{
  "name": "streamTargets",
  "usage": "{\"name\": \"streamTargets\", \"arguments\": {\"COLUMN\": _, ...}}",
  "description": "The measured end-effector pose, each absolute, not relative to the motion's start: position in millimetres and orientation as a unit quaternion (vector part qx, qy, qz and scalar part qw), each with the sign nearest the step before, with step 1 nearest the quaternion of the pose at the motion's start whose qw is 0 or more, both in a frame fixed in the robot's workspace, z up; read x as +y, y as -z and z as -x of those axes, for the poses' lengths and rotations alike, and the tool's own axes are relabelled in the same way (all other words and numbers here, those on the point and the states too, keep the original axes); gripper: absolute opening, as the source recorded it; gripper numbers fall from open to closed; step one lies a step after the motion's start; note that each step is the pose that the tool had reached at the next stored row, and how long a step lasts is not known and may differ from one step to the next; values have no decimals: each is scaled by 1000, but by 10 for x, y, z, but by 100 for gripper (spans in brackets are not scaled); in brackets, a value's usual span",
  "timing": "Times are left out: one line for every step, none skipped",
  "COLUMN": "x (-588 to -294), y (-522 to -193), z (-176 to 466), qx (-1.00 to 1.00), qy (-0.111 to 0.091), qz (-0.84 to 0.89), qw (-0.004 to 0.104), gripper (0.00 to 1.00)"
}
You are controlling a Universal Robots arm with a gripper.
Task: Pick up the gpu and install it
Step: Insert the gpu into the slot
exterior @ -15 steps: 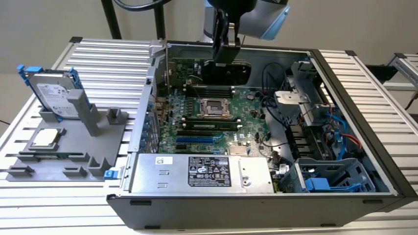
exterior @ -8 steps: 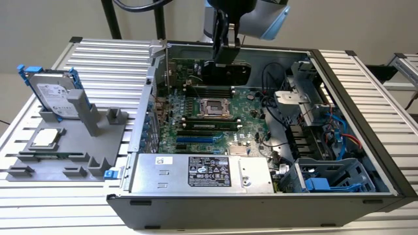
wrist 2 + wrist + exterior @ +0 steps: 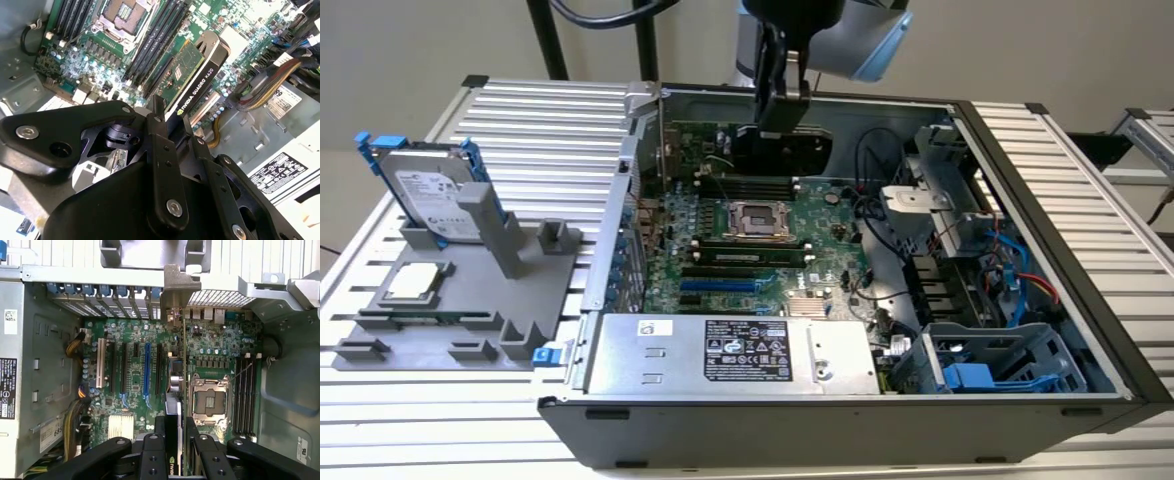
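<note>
Hand: your black two-fingered hand (image 3: 167, 122) is clamped on the flat GPU card, green circuit board on one face and black shroud on the other (image 3: 197, 70); its fingers (image 3: 150, 450) press both faces at one end.

GPU position: you are holding it on edge over the green motherboard (image 3: 761, 235) inside the open black and silver computer case (image 3: 1067, 240), not yet down in a slot. In the exterior view it hangs below the hand as a dark slab (image 3: 781, 150) near the far wall of the case.

Why on edge: a card carried this way points its connector edge at the board, which I judge suits a straight push into one of the long expansion slots (image 3: 146, 370).

Bracket end: the card's silver end bracket (image 3: 175, 285) sits close by the case's rear slot openings, where it would have to line up.

Neighbours: the empty square processor socket (image 3: 207, 400) lies just beside the card's line, so you have little room for sideways drift.

Outside the case: a silver hard drive in a blue frame (image 3: 427, 185) stands in a grey holder (image 3: 520, 300) on the ribbed metal surface (image 3: 534, 120), well apart from the hand.
</note>
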State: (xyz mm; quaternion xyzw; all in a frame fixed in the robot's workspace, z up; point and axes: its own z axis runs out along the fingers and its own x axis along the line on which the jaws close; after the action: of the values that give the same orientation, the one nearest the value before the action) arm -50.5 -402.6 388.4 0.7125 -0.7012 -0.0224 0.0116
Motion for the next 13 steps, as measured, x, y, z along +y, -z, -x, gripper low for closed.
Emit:
{"name": "streamTargets", "arguments": {"x": -4026, "y": -3881, "z": 505, "qx": -701, "qy": 22, "qz": -713, "qw": 12, "gripper": 0}}
{"name": "streamTargets", "arguments": {"x": -4026, "y": -3879, "z": 505, "qx": -701, "qy": 22, "qz": -713, "qw": 12, "gripper": 0}}
{"name": "streamTargets", "arguments": {"x": -4026, "y": -3876, "z": 505, "qx": -701, "qy": 22, "qz": -713, "qw": 12, "gripper": 0}}
{"name": "streamTargets", "arguments": {"x": -4026, "y": -3873, "z": 505, "qx": -701, "qy": 22, "qz": -713, "qw": 12, "gripper": 0}}
{"name": "streamTargets", "arguments": {"x": -4026, "y": -3870, "z": 504, "qx": -701, "qy": 22, "qz": -713, "qw": 12, "gripper": 0}}
{"name": "streamTargets", "arguments": {"x": -4026, "y": -3868, "z": 505, "qx": -701, "qy": 22, "qz": -713, "qw": 12, "gripper": 0}}
{"name": "streamTargets", "arguments": {"x": -4026, "y": -3867, "z": 505, "qx": -701, "qy": 22, "qz": -713, "qw": 12, "gripper": 0}}
{"name": "streamTargets", "arguments": {"x": -4026, "y": -3864, "z": 505, "qx": -701, "qy": 22, "qz": -713, "qw": 12, "gripper": 0}}
{"name": "streamTargets", "arguments": {"x": -4026, "y": -3862, "z": 505, "qx": -701, "qy": 22, "qz": -713, "qw": 12, "gripper": 0}}
{"name": "streamTargets", "arguments": {"x": -4026, "y": -3860, "z": 505, "qx": -701, "qy": 22, "qz": -713, "qw": 12, "gripper": 0}}
{"name": "streamTargets", "arguments": {"x": -4026, "y": -3859, "z": 505, "qx": -701, "qy": 22, "qz": -713, "qw": 12, "gripper": 0}}
{"name": "streamTargets", "arguments": {"x": -4026, "y": -3859, "z": 505, "qx": -701, "qy": 22, "qz": -713, "qw": 12, "gripper": 0}}
{"name": "streamTargets", "arguments": {"x": -4026, "y": -3859, "z": 505, "qx": -701, "qy": 22, "qz": -713, "qw": 12, "gripper": 0}}
